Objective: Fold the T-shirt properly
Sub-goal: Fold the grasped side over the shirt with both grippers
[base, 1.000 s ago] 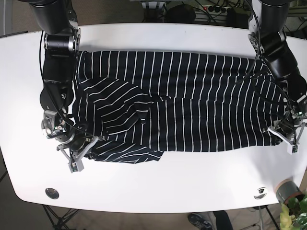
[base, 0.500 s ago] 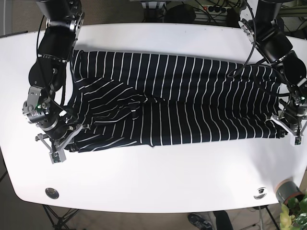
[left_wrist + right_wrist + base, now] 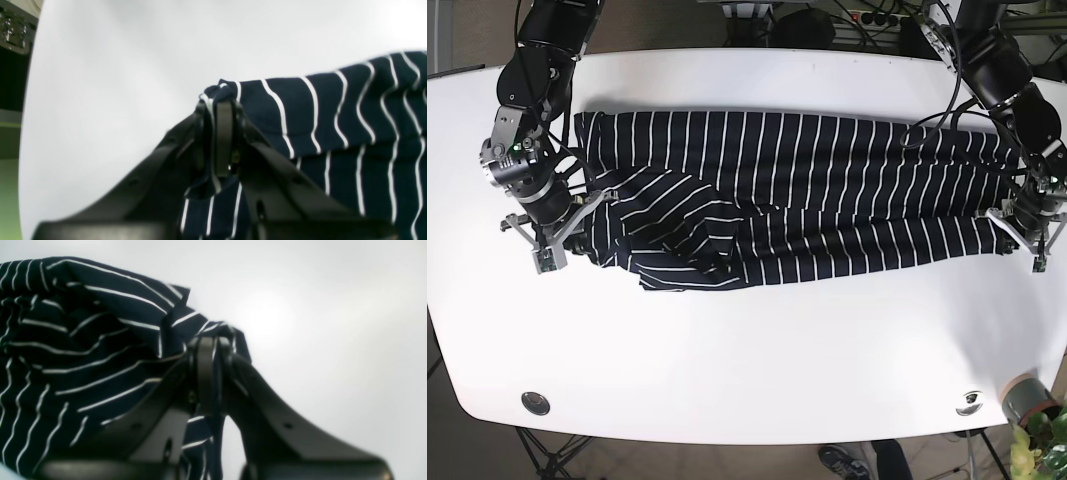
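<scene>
The T-shirt (image 3: 807, 200), dark navy with thin white stripes, lies stretched sideways across the white table (image 3: 757, 350), bunched in folds on the base view's left half. My right gripper (image 3: 555, 248) is at the shirt's left end, shut on a gathered fabric edge (image 3: 213, 333). At the opposite end, my left gripper (image 3: 1025, 238) is shut on the shirt's corner (image 3: 222, 91). In both wrist views, cloth is pinched between the black fingers (image 3: 223, 133) (image 3: 205, 373).
Two round metal fittings (image 3: 535, 402) (image 3: 970, 402) sit in the table near its front edge. A grey pot with a green plant (image 3: 1032, 405) stands past the front right corner. Cables and dark gear lie behind the table's back edge.
Both grippers have moved toward the back of the table, dragging the shirt's near edge with them. The right gripper first swung outward to the left. The shirt now lies as a narrower band.
</scene>
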`<state>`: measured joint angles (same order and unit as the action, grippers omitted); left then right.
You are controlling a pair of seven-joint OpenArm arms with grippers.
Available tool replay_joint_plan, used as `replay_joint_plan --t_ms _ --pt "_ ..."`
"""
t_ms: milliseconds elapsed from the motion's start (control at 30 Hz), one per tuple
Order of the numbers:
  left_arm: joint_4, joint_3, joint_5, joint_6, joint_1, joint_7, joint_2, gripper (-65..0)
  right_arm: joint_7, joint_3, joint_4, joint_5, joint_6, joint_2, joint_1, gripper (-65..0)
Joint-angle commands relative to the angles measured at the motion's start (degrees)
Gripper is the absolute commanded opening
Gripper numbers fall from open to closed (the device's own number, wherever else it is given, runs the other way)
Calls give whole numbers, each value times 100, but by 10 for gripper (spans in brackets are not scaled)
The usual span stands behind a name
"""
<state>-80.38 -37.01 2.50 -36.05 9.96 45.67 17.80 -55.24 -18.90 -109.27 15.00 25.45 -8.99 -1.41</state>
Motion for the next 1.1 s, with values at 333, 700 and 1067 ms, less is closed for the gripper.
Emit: replay_joint_plan --t_ms 333,700,1067 --pt "-107 -22 44 23 -15 -97 123 -650 -89 4 628 51 -35 218 831 -357" --pt "-125 -22 44 23 -24 -97 123 -650 -194 391 1763 51 -9 587 1614 -32" --pt "-98 -13 44 14 -24 -97 132 -650 -150 426 2897 51 -18 693 1974 -63"
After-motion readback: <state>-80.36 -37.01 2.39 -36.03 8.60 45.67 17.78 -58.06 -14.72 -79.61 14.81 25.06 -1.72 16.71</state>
